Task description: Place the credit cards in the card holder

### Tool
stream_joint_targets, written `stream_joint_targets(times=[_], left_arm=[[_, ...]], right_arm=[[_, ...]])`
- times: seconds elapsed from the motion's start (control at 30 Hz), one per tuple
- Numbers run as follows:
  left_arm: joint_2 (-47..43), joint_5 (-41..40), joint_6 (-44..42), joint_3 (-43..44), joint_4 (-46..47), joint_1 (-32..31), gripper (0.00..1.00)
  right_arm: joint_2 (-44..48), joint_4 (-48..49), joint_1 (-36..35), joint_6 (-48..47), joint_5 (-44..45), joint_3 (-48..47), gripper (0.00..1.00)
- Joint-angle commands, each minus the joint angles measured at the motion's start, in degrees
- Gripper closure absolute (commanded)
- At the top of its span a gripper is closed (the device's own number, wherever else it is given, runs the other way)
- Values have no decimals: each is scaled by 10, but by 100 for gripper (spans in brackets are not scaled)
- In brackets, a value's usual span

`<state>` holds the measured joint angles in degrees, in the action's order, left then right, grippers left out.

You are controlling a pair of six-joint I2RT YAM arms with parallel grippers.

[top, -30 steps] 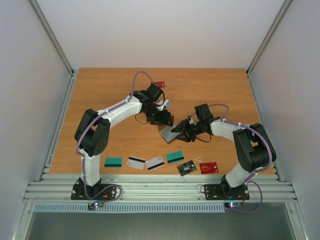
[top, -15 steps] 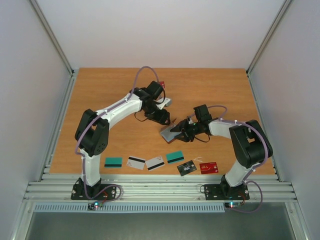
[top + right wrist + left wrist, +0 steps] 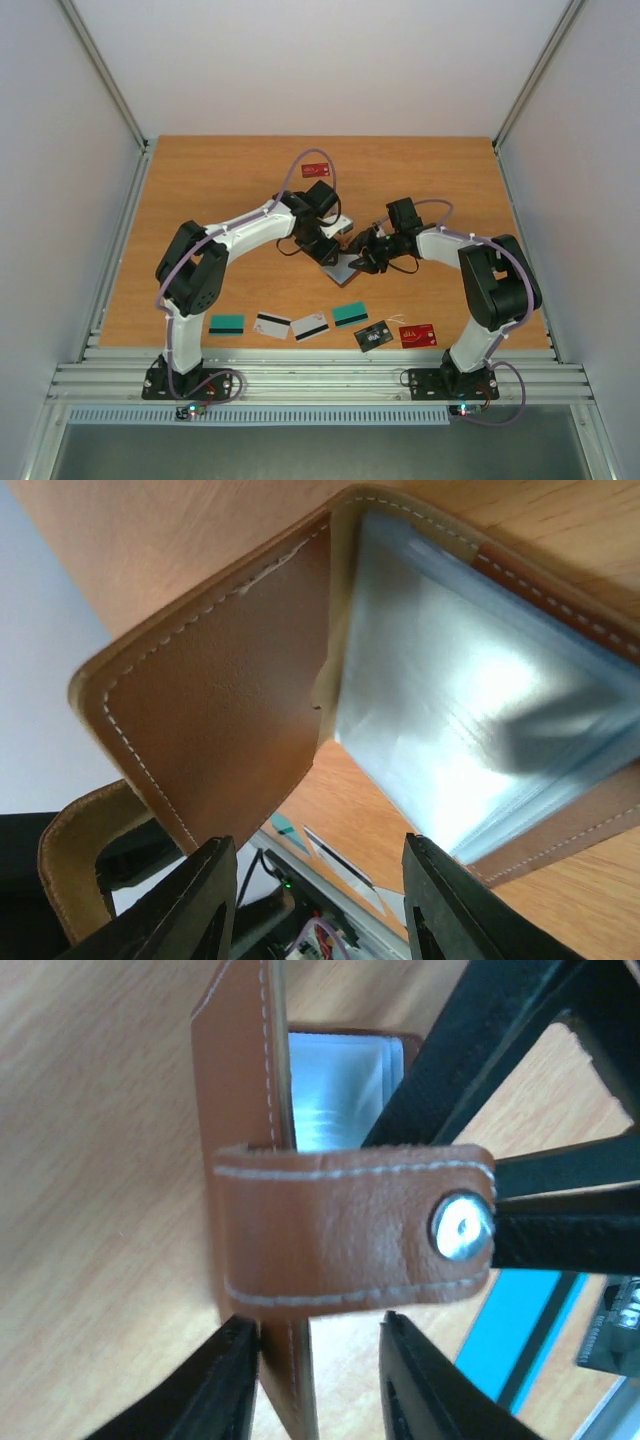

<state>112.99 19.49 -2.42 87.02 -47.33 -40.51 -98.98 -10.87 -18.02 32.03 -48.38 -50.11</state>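
Left gripper [image 3: 329,250], right gripper [image 3: 361,258] meet at card holder [image 3: 340,270] (mid-table); cards [image 3: 310,327] nearby.

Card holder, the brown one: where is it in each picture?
Top view: card holder, small, near the middle.
Left wrist view: card holder, centre, snap tab facing us.
Right wrist view: card holder, opened, filling most of the picture.
Shared landmark: the orange wooden table beneath it.

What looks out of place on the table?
One red card lies alone at the far side, apart from the row of six cards by the arm bases. Nothing looks damaged.
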Motion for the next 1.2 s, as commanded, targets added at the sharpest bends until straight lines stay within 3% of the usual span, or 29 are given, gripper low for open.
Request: stream_joint_targets(times=[0.0,0.1,0.23,0.47,1.17], left_arm=[[24,-73,-12,23,30,-11,73],[27,-93,-3,28,26,-11,88],[6,-105,59,19,18,-11,96],[-3,-76,175,-8,30,-11,97],[12,-43,226,2,26,-10,97]], right_arm=[[13,-49,5,-32,3,-8,53],[29,-56,10,-35,1,5,52],[60,-79,16,-50,9,19,52],[79,-23,17,-15,5,73,51],[51,60,7,25,3,100,51]])
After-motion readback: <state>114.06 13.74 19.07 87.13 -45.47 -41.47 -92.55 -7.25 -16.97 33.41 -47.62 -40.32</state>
